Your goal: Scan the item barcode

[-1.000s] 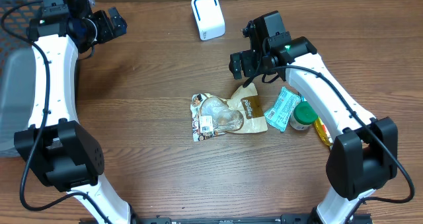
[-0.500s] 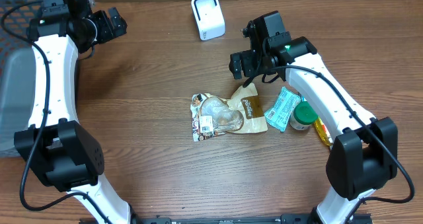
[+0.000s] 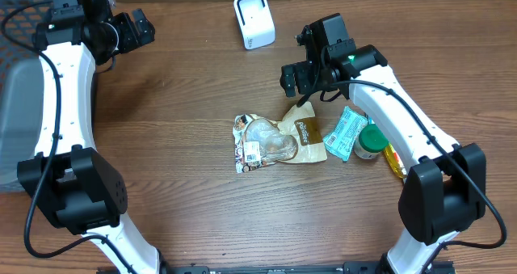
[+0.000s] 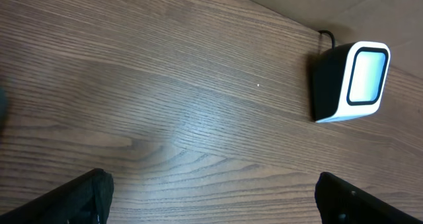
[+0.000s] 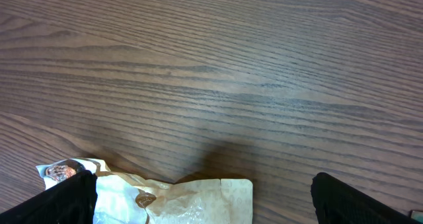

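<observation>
A crumpled brown and clear snack pouch (image 3: 279,141) lies flat mid-table, with a small white label (image 3: 252,153) near its left end. Its top edge (image 5: 178,201) shows in the right wrist view. The white barcode scanner (image 3: 254,20) stands at the back of the table, and the left wrist view shows its lit window (image 4: 367,75). My right gripper (image 3: 292,78) hovers open just behind the pouch, with nothing between its fingers (image 5: 357,197). My left gripper (image 3: 136,27) is open over bare wood at the far left, well left of the scanner.
Right of the pouch lie a teal packet (image 3: 346,133), a green-lidded bottle (image 3: 371,141) and a yellow item (image 3: 394,162), partly under the right arm. A grey basket (image 3: 16,104) sits at the left edge. The scanner's cable (image 4: 324,34) runs back to the wall.
</observation>
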Available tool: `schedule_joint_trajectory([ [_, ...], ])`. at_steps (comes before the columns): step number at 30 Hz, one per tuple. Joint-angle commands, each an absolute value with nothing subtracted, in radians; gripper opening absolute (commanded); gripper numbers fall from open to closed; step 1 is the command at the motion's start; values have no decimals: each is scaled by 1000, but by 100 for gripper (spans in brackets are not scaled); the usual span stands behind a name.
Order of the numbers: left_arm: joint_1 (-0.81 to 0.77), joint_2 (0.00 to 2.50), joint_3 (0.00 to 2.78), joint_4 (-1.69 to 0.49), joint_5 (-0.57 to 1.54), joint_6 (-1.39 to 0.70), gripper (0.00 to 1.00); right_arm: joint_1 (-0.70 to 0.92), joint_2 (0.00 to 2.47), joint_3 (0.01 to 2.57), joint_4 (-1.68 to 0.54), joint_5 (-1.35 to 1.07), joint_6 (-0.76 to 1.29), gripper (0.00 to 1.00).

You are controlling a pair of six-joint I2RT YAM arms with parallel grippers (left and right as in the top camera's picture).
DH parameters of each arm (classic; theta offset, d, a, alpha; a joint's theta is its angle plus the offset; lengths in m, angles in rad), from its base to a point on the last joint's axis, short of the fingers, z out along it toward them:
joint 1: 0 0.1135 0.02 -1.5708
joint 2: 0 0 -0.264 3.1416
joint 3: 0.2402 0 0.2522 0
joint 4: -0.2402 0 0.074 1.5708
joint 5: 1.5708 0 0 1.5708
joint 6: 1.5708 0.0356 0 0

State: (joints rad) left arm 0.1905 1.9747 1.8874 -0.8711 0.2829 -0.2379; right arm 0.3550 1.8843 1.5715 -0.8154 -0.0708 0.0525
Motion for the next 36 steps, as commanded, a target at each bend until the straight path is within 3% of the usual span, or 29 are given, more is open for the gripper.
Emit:
schedule_joint_trajectory([
  [1,189,1958,1887,-870,278,-255,100,357,1876,1569,-813,-64,56,100],
  [23,189,1928,1887,-871,278,-255,100,357,1876,1569,-813,-64,56,100],
  [36,189,1466,1887,-871,278,-255,99,357,1876,1569,-813,-64,56,100],
])
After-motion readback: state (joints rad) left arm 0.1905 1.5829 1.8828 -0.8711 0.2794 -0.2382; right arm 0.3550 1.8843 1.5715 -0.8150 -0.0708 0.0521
